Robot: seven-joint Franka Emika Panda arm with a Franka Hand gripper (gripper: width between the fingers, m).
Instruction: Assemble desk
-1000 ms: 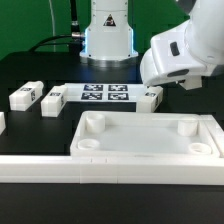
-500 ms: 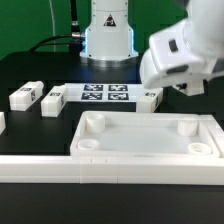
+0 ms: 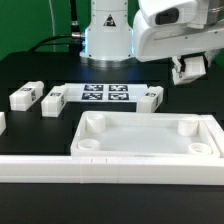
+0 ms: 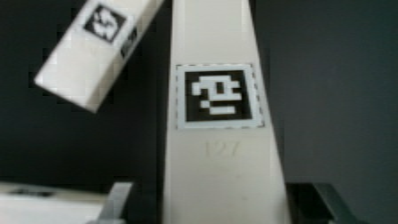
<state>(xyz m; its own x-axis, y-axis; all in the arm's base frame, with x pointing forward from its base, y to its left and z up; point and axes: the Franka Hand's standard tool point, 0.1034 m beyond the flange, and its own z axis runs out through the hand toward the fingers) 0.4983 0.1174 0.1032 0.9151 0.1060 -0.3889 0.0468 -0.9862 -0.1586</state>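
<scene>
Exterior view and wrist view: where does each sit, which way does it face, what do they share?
Exterior view: across the table from the robot base, facing it over the desk top; the arm shows.
Wrist view: on the wrist, looking along a leg between the jaws; jaw tips show.
Shared: the black table and tagged legs.

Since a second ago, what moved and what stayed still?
The arm rose, lifting the tool into sight; the wrist view shows it gripping a white leg. The desk top, the marker board and the loose legs beside it stayed put.
</scene>
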